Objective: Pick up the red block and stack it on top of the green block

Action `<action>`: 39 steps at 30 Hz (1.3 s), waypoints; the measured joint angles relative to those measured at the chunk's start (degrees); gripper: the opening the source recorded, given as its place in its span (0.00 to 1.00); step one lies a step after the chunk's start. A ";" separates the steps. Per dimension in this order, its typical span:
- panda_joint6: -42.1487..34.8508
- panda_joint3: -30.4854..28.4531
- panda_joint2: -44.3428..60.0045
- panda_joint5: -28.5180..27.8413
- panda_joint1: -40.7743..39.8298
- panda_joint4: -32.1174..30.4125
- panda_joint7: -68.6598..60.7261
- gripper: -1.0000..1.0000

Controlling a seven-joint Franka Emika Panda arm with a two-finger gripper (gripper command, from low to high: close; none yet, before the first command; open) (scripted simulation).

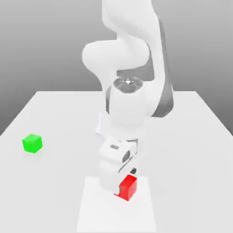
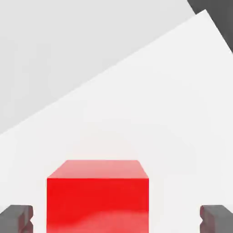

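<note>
Gripper (image 2: 116, 218) spread wide, fingertips (image 2: 16, 217) apart either side of the red block (image 2: 98, 195), not touching; green block (image 1: 32, 143) sits far off at the exterior view's left on the worktop (image 1: 191, 136)

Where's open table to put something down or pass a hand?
Bare table runs between the green block and the arm, and all along the exterior view's right side. The top of the green block is free. It is crowded at the red block: the open pincer straddles it, one finger on each side with gaps.
</note>
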 joint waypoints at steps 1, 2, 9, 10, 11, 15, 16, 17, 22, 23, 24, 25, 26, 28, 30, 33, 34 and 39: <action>0.86 1.22 1.03 0.67 -1.04 0.04 -0.43 0.50; 1.73 2.35 2.09 1.57 -1.92 0.06 -1.04 0.50; 2.46 3.48 3.12 2.34 -2.83 0.08 -1.52 0.00; 2.18 3.12 2.76 2.03 -2.56 0.08 -1.33 0.00; 1.60 2.57 2.04 1.34 -2.21 0.07 -0.90 0.00; -1.48 -0.72 -1.79 -2.30 0.13 -0.13 1.62 0.00; -2.32 -1.21 -2.79 -3.33 0.36 -0.22 2.34 0.00; -3.12 -1.73 -3.76 -4.37 0.63 -0.32 3.09 0.00; -6.85 -2.93 -8.26 -8.39 0.78 -1.07 6.07 0.00; -7.52 -2.97 -9.06 -9.01 0.67 -1.28 6.55 0.00; -8.16 -2.93 -9.82 -9.47 0.53 -1.50 6.91 0.00; -8.77 -2.84 -10.55 -9.98 0.32 -1.74 7.33 0.00; -9.35 -2.96 -11.24 -10.40 0.31 -1.99 7.70 0.00; -11.07 -4.23 -12.94 -10.23 -0.81 -2.25 4.61 0.00; -13.26 -6.61 -14.95 -9.77 -3.47 -2.30 -1.64 0.00; -16.40 -10.80 -17.98 -10.50 -6.37 -2.38 -11.17 0.00; -17.34 -12.34 -18.95 -11.13 -7.57 -2.43 -14.17 0.00; -21.17 -20.13 -23.44 -16.10 -14.45 -2.84 -27.93 0.00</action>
